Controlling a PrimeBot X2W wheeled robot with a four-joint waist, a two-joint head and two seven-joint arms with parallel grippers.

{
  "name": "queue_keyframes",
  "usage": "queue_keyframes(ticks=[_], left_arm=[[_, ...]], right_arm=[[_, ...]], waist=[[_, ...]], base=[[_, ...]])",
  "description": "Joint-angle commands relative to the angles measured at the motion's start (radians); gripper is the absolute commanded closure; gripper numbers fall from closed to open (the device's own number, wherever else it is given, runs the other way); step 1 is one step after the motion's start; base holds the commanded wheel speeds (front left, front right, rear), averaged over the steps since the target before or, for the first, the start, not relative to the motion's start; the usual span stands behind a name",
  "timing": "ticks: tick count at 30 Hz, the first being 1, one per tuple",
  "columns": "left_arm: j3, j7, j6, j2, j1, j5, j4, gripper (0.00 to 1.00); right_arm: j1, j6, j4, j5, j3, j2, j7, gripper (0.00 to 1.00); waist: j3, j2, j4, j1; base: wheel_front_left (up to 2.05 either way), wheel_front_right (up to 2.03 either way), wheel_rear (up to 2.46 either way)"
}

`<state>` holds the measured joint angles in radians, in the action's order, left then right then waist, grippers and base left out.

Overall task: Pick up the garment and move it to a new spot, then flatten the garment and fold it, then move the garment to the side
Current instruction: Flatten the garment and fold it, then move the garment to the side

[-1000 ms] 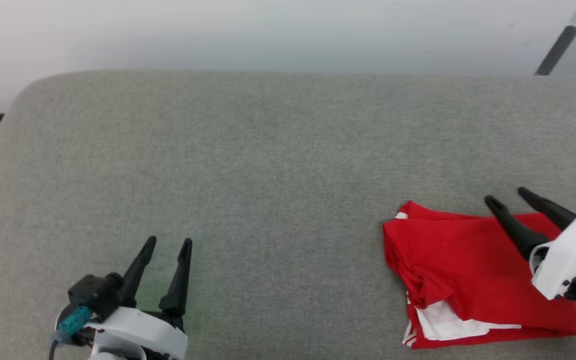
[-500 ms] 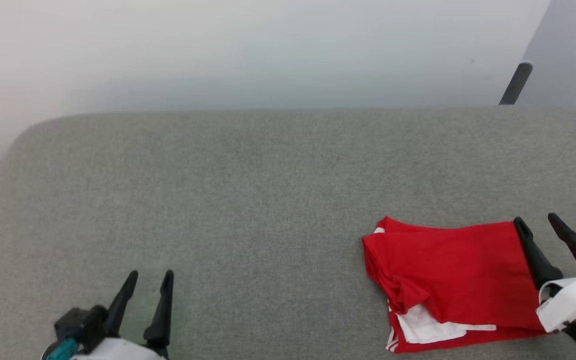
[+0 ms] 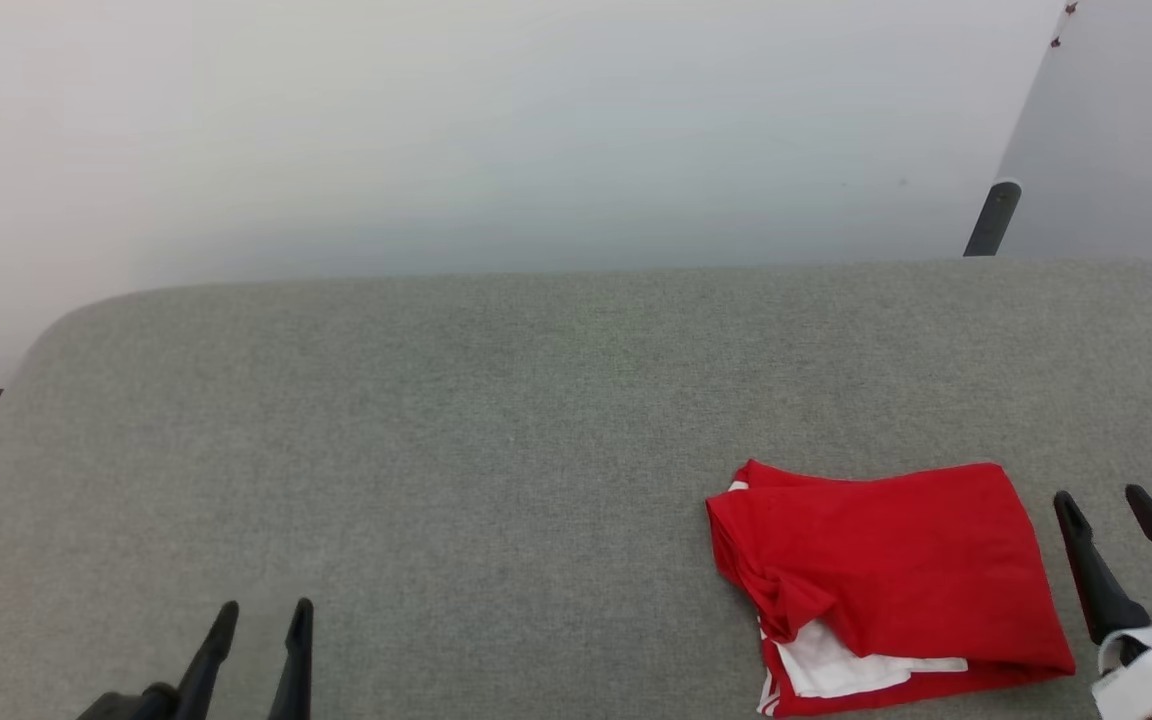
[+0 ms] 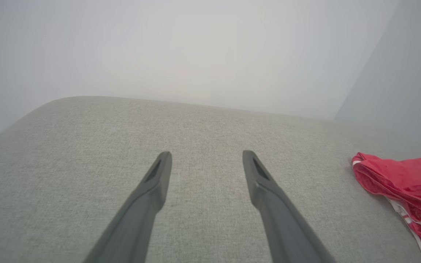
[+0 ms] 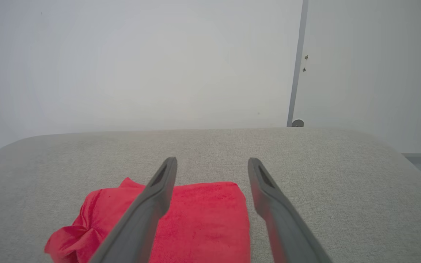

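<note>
1. Closed off at the rear by a plain pale wall (image 3: pixel 436 130). Met at the far right by a grey panel (image 3: pixel 1116 130) and a dark post (image 3: pixel 988 220).
2. Floored by a grey woven surface (image 3: pixel 436 450), rounded at its far left corner and spanning the head view from side to side.
3. Bore the garment (image 3: pixel 886 560) on its right half, toward the near edge, folded into a compact oblong.
   - Lay with the long axis across the head view, left to right.
   - Ended in a smooth, rounded fold at the right and in a bunched, creased mass at the left.
   - Showed red all over the top, with a white sleeve (image 3: pixel 836 668) poking out at the near-left corner and striped red-and-white trim at the very edge.
4. Flanked just to the right by the right gripper (image 3: pixel 1100 497), fingers spread apart and holding nothing. Kept clear of the cloth by a strip of bare surface.
5. Matched well apart at lower left by the left gripper (image 3: pixel 264 612), fingers likewise spread and empty, over bare surface.
</note>
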<state>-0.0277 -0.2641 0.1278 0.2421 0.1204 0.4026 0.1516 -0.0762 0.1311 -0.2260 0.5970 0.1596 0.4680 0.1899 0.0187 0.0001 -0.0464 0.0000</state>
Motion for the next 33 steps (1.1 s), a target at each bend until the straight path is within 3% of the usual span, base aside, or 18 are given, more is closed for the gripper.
queue_keyframes(ticks=[1, 17, 33], left_arm=[[0.010, 0.001, 0.004, -0.005, 0.018, -0.013, -0.013, 0.00], [0.080, 0.001, 0.004, -0.034, 0.124, -0.001, -0.142, 0.00], [0.058, 0.001, 0.004, -0.035, 0.091, -0.007, -0.141, 0.00]], right_arm=[[0.028, -0.001, 0.021, -0.010, -0.021, -0.005, 0.004, 0.00], [0.181, -0.001, 0.212, -0.067, -0.188, -0.084, -0.058, 0.00], [0.160, -0.001, 0.223, -0.058, -0.199, -0.099, -0.130, 0.00]], waist=[[0.005, -0.0001, 0.005, 0.0000], [-0.005, -0.0001, 0.031, 0.0000], [-0.008, -0.0001, 0.037, 0.0000]], base=[[0.00, 0.00, 0.00], [0.00, 0.00, 0.00], [0.00, 0.00, 0.00]])
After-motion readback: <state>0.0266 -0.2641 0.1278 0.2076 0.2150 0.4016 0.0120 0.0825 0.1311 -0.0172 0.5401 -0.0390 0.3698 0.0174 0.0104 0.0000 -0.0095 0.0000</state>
